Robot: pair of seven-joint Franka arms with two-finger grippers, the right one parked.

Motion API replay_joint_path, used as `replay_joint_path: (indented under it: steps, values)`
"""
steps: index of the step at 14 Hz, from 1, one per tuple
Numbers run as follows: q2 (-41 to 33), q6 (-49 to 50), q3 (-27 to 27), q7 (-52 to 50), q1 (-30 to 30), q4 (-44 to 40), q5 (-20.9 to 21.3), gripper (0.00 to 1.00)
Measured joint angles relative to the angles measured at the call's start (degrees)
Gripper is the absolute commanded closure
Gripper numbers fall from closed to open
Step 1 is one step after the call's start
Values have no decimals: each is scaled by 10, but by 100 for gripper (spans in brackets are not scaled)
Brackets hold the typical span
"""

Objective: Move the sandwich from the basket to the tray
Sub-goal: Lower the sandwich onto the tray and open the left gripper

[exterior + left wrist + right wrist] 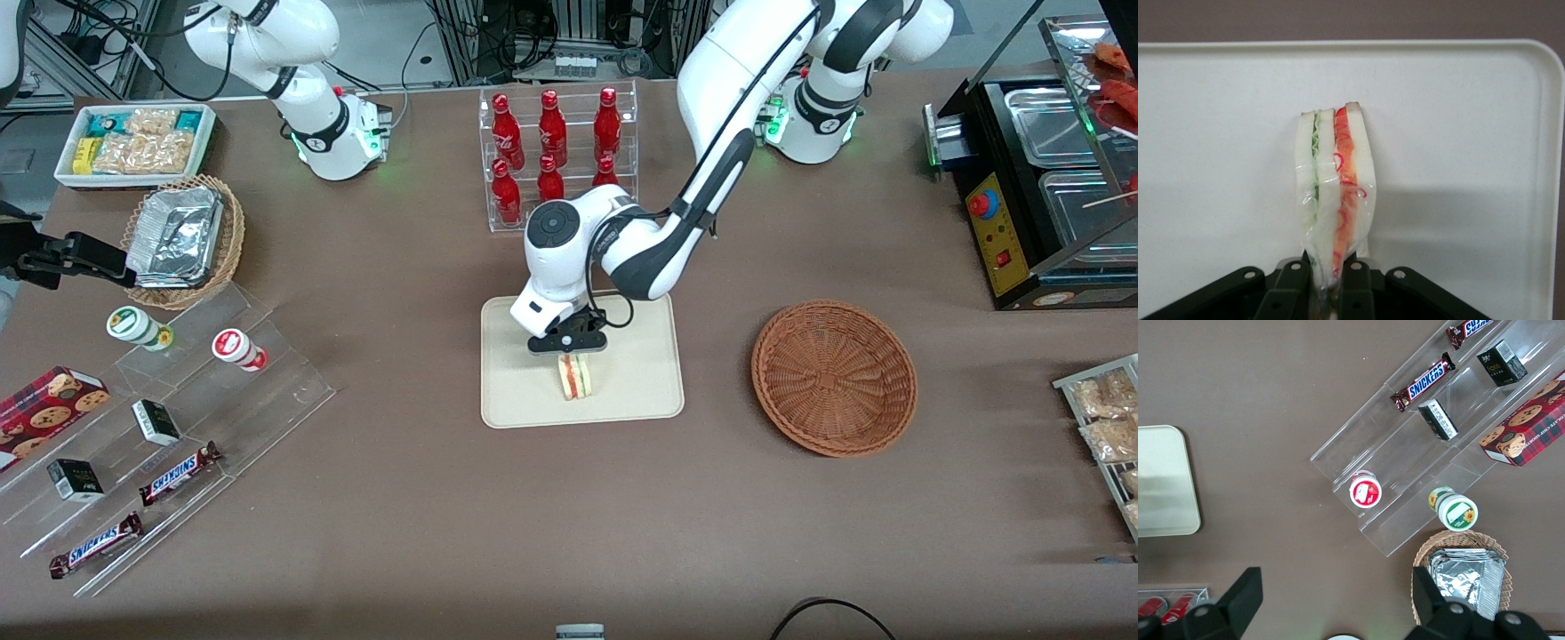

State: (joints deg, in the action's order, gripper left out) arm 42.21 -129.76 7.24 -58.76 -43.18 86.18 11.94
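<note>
Brown table, centre frame: tray (640,391) under gripper (569,348), jaws pinching sandwich (576,377) upright above it; basket (834,378) empty, right. Advice: lower until seated, then release gently

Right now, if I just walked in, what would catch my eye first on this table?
Probably the white arm's gripper pinching a wrapped sandwich over the middle of the cream tray. Beside the tray, toward the working arm's end of the table, sits a bare reddish-brown basket. Farther from the front camera, a clear rack of red bottles stands out.
</note>
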Motion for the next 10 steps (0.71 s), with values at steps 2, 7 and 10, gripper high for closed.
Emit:
replay_joint_path:
  steps: [2,7,10]
  values:
    - [2,0,0,0,-3,0,1,100]
    - [2,0,0,0,-5,1,3,20]
    - [2,0,-1,0,-5,0,3,1]
